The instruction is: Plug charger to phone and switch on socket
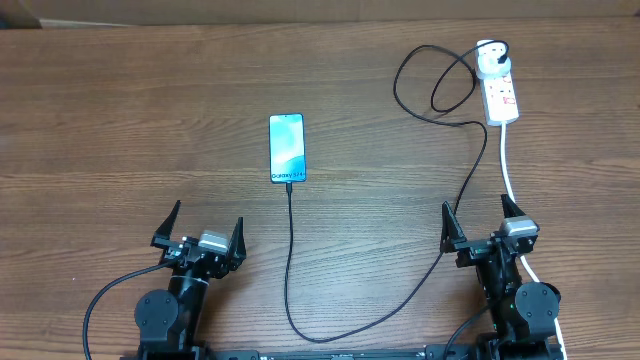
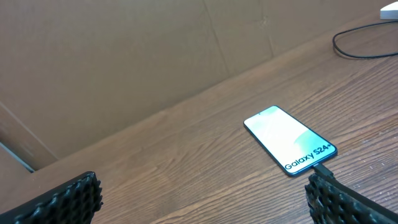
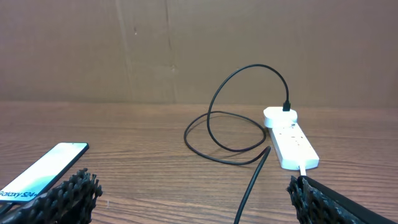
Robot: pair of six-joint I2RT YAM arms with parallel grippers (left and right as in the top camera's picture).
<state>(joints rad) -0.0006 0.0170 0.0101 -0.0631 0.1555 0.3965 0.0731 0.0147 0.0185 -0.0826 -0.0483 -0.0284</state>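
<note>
The phone (image 1: 287,148) lies flat in the middle of the table, teal screen up; it also shows in the left wrist view (image 2: 290,140) and the right wrist view (image 3: 41,171). The black charger cable (image 1: 291,260) has its connector in the phone's near end, loops along the front and runs up to the white socket strip (image 1: 500,88) at the back right, where its plug sits in the far outlet (image 3: 286,107). The strip shows in the right wrist view (image 3: 291,144). My left gripper (image 1: 200,232) and right gripper (image 1: 483,225) are open and empty near the front edge.
The strip's white cord (image 1: 510,180) runs down toward the right arm. A brown cardboard wall (image 3: 186,43) stands behind the table. The charger cable coils in a loop (image 1: 435,85) left of the strip.
</note>
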